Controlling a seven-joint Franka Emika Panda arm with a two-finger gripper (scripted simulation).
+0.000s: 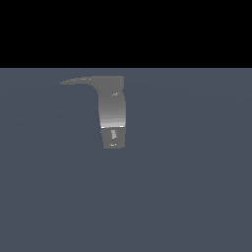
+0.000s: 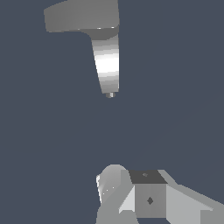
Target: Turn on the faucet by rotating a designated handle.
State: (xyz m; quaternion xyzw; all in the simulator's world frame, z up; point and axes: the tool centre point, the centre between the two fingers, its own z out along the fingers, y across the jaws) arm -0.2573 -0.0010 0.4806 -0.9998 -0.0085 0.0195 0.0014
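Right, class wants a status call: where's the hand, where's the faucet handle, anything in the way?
Hand short of the faucet, no contact; open or shut unclear. Handle untouched, pointing to the exterior view's left. Nothing visible between them.

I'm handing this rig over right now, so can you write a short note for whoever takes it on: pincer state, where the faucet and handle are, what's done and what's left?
Pincer: seen only in the wrist view, at the picture's edge; open or shut cannot be told. It holds nothing and is apart from the faucet.
Faucet: upright on the plain floor, darker base block below.
Handle: flat arm on the column's top, pointing to the exterior view's left.
Done: no contact with the handle shows.
Left: bring the pincer to the handle, push it round to turn the faucet on.
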